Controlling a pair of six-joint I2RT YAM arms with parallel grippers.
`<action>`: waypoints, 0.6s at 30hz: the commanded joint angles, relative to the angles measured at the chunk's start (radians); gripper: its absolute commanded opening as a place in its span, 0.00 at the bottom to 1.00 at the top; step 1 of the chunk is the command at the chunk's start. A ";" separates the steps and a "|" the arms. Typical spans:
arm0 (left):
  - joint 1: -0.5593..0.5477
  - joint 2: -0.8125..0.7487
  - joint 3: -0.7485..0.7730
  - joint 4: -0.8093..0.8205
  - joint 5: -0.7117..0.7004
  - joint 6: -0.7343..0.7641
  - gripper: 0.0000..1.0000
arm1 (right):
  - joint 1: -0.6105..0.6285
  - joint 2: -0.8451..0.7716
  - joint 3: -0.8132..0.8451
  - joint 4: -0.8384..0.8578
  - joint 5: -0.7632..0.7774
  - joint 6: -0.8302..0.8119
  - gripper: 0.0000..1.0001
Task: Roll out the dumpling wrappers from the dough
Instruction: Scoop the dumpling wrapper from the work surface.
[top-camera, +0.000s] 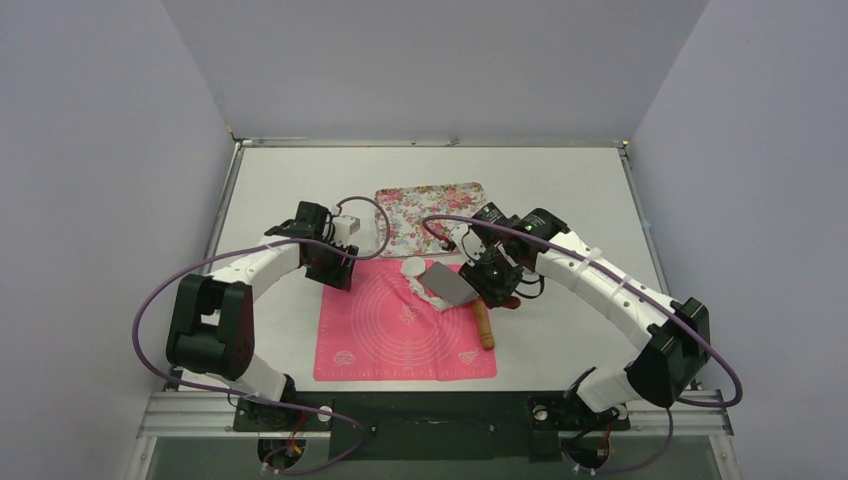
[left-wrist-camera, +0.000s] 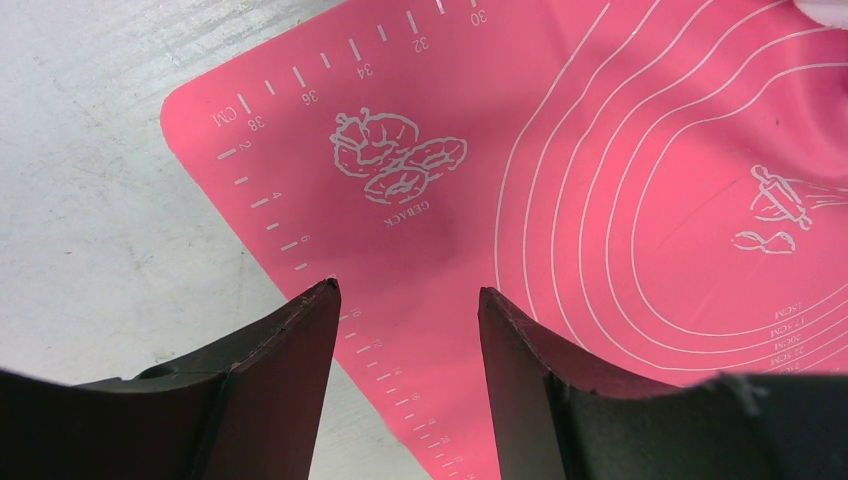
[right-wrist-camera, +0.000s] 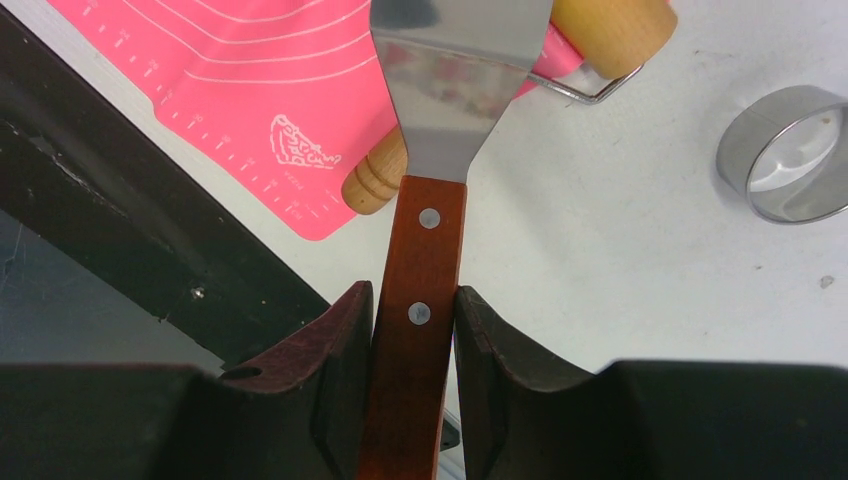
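Note:
White dough (top-camera: 430, 292) lies on the far part of the pink mat (top-camera: 400, 330), with a smaller white piece (top-camera: 413, 267) just beyond it; I cannot tell whether that piece is a neat round wrapper. My right gripper (top-camera: 492, 278) (right-wrist-camera: 413, 290) is shut on the wooden handle of a metal spatula (right-wrist-camera: 430, 250), whose blade (top-camera: 450, 285) is over the dough. My left gripper (top-camera: 338, 268) (left-wrist-camera: 405, 290) is open and empty above the mat's far left corner (left-wrist-camera: 420, 230). A sliver of white dough (left-wrist-camera: 830, 8) shows at the top right of the left wrist view.
A wooden rolling pin (top-camera: 484, 325) (right-wrist-camera: 372, 182) lies along the mat's right edge. A metal ring cutter (right-wrist-camera: 790, 150) stands on the white table right of the spatula. A floral tray (top-camera: 430, 212) sits behind the mat. The table's near edge (right-wrist-camera: 150, 230) is dark.

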 joint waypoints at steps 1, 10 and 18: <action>-0.003 -0.017 0.017 0.012 0.023 0.016 0.51 | 0.017 0.021 0.054 0.098 -0.100 -0.026 0.00; -0.004 -0.025 0.009 0.023 0.016 0.018 0.51 | 0.032 0.022 -0.018 0.118 -0.080 -0.013 0.00; -0.007 -0.028 0.011 0.021 0.012 0.016 0.51 | 0.052 0.074 -0.186 0.222 0.052 -0.021 0.00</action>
